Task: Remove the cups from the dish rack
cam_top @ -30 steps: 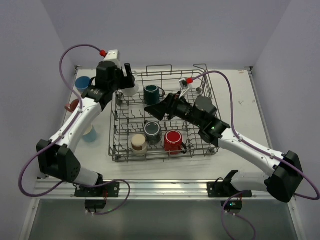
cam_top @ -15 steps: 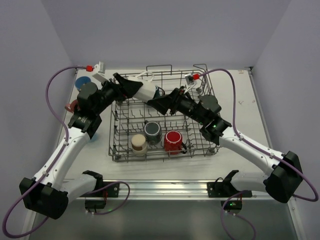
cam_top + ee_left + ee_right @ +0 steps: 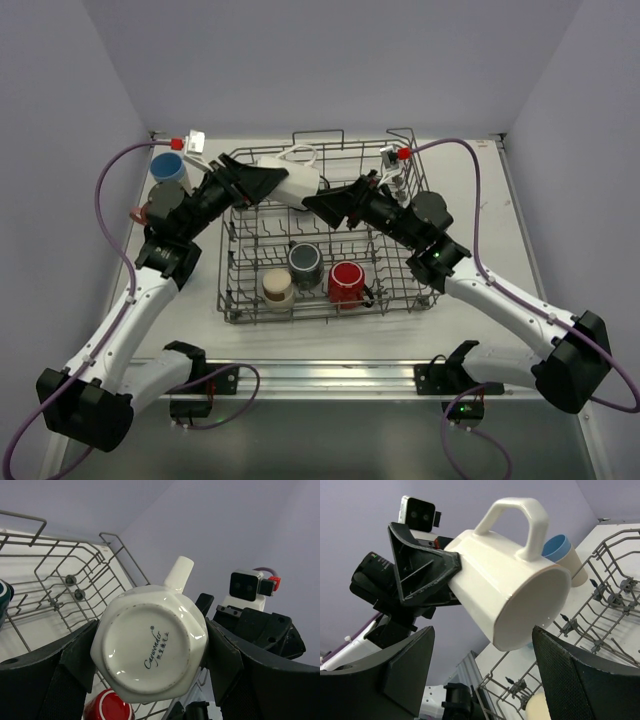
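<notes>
My left gripper (image 3: 278,185) is shut on a white handled mug (image 3: 300,182) and holds it on its side above the back of the dish rack (image 3: 400,290). In the left wrist view the mug's base (image 3: 150,652) fills the space between the pads (image 3: 222,660). My right gripper (image 3: 318,205) is open, its fingers (image 3: 407,672) on either side just below the mug's mouth (image 3: 520,605), not touching. A dark grey cup (image 3: 305,263), a red cup (image 3: 347,281) and a cream cup (image 3: 278,288) stand in the rack's front. A dark teal cup's edge (image 3: 2,600) shows.
A blue cup (image 3: 167,167) stands on the table left of the rack, also in the right wrist view (image 3: 562,555). A reddish cup (image 3: 141,213) is partly hidden by the left arm. The rack's loop handle (image 3: 318,135) rises at the back.
My left gripper lifted the white mug from the rack's back-left corner and swung it right, tipping it sideways. My right gripper rose and moved up to the mug's mouth.
</notes>
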